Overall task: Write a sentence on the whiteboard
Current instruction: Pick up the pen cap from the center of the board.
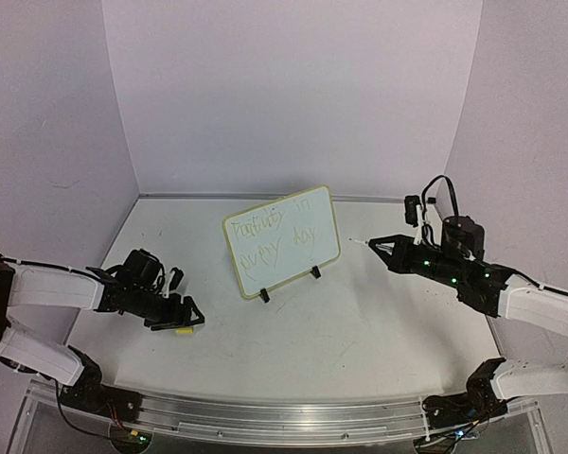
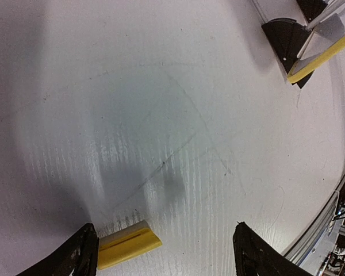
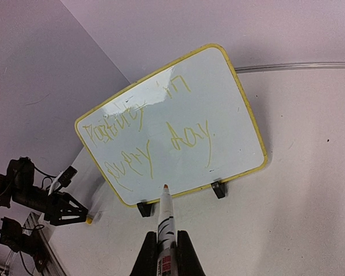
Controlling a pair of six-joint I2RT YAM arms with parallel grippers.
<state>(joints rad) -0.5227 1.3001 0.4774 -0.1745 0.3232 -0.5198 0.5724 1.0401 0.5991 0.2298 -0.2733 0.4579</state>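
Whiteboard (image 1: 282, 248) with the sentence (image 1: 263, 225) stands at 12 o'clock on the surface (image 1: 360, 322), while right fingers (image 3: 185, 260) at 3 o'clock pinch a marker pen (image 3: 164, 218) and left fingers (image 2: 257, 259) at 9 o'clock are spread.

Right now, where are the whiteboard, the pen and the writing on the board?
whiteboard (image 3: 233, 115): right wrist view, bare white face near its right side.
marker pen (image 3: 165, 215): right wrist view, middle of its barrel.
sentence (image 3: 148, 135): right wrist view, middle of the two handwritten lines.
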